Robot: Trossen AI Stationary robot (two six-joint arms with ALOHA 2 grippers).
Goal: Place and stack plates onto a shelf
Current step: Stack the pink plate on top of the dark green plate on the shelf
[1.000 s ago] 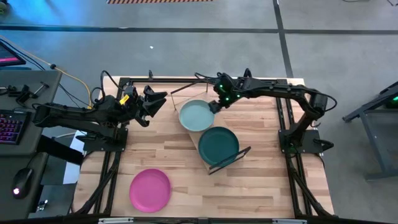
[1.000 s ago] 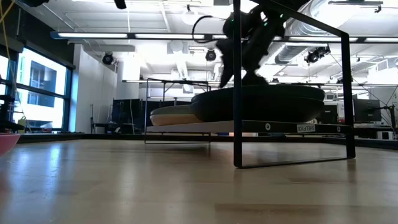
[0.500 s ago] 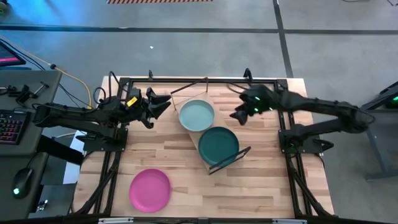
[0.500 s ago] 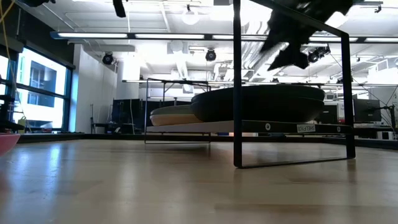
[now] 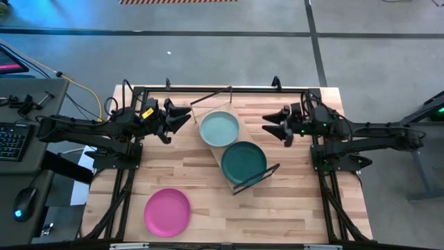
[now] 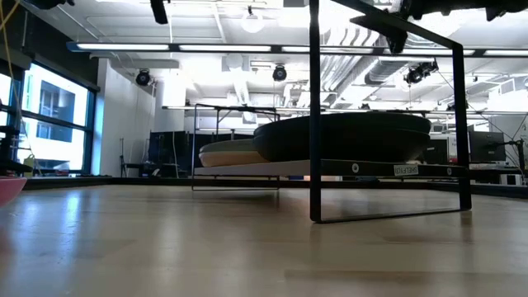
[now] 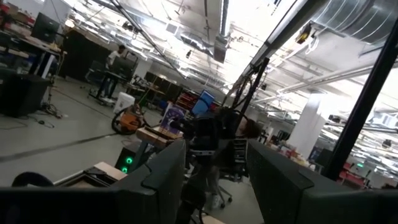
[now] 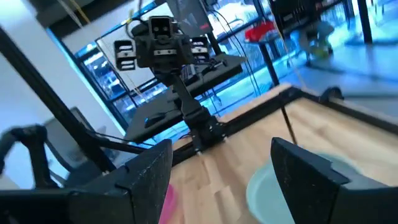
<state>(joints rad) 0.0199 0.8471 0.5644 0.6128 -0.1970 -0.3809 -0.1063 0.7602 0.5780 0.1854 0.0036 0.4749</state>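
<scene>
The wooden tabletop (image 5: 194,173) carries the shelf (image 5: 229,149), a light-wood board set slantwise near the middle, with a black metal frame at each end. On the shelf lie two stacks of plates side by side, topped by the sage-green plate (image 5: 219,128) toward the far end and the dark teal plate (image 5: 243,161) toward the near end, their rims touching or nearly so. The magenta pink plate (image 5: 167,211) lies alone on the tabletop near the front left corner, well apart from the shelf. The left pincer (image 5: 182,115) hangs just left of the sage-green plate, fingers spread, holding nothing. The right pincer (image 5: 274,125) hangs right of the shelf, likewise spread wide and empty.
</scene>
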